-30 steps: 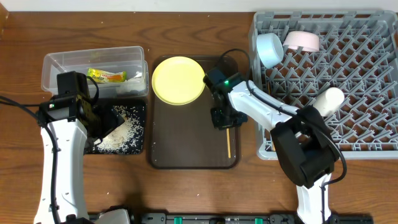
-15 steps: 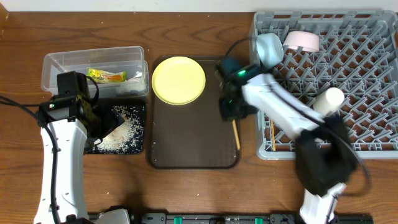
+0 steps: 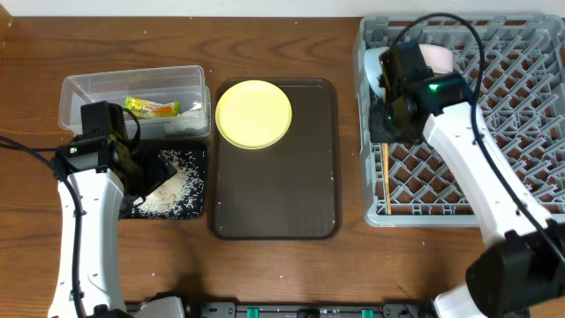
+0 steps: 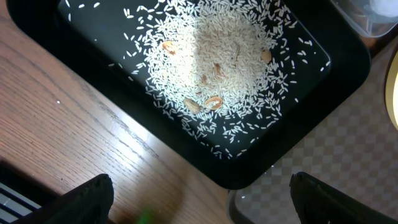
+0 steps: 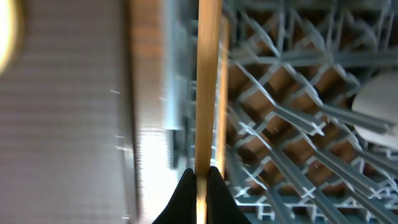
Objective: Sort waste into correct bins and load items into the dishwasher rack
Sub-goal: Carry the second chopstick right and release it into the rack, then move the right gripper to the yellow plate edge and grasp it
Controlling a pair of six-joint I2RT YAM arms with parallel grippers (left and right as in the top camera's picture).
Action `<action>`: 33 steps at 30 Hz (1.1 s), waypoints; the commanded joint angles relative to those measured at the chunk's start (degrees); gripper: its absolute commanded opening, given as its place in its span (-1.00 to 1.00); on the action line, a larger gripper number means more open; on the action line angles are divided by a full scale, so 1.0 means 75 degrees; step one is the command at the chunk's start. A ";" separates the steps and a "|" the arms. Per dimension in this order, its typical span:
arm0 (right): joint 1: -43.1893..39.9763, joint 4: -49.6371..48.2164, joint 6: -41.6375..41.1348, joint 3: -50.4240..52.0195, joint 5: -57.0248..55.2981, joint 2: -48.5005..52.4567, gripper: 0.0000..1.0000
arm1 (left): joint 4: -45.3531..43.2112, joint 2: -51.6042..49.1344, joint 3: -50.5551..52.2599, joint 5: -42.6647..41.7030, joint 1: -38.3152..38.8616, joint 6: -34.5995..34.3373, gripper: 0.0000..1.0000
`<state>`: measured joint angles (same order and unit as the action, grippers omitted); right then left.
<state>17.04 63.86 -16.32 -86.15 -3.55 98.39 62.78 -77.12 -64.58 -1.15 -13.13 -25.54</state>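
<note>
My right gripper is shut on a wooden chopstick and holds it over the left edge of the grey dishwasher rack. A second chopstick lies in the rack right beside it. The light blue bowl and a pale bowl sit at the rack's back left. The yellow plate lies on the brown tray. My left gripper is open and empty over the black tray of rice. The wrapper lies in the clear tub. The white cup is hidden by my right arm in the overhead view.
The brown tray's corner sits just right of the black tray. The clear tub's edge shows at the top right of the left wrist view. A white rounded object rests in the rack to the right of the chopsticks.
My right gripper has carried the chopstick from the brown tray up and right to the rack's left edge. The left arm has not moved.
</note>
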 commanded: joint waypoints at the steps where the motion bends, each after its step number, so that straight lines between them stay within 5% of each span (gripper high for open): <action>1: -0.0070 -0.0146 0.0128 0.0478 -0.0125 0.0376 -0.98 | 0.0020 0.0067 0.0032 0.0017 -0.0041 -0.0009 0.86; 9: -0.0052 -0.0699 0.0137 0.0804 -0.0117 0.0697 -0.93 | 0.0023 0.0067 0.0032 0.0017 -0.0041 -0.0009 0.86; 14: -0.0020 -0.0743 0.0137 0.0787 -0.0070 0.0679 -0.49 | 0.0023 0.0067 0.0032 0.0017 -0.0041 -0.0009 0.86; 24: 0.0055 -0.0903 0.0248 0.0423 0.0058 -0.0050 -0.45 | 0.0023 0.0067 0.0032 0.0017 -0.0041 -0.0009 0.86; 33: 0.0938 -0.3112 0.0236 0.0315 0.1521 -0.0157 -0.10 | 0.0020 0.0067 0.0032 0.0017 -0.0041 -0.0009 0.86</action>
<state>21.52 42.59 -14.90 -82.98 4.19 96.95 62.76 -77.12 -64.58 -1.13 -13.13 -25.54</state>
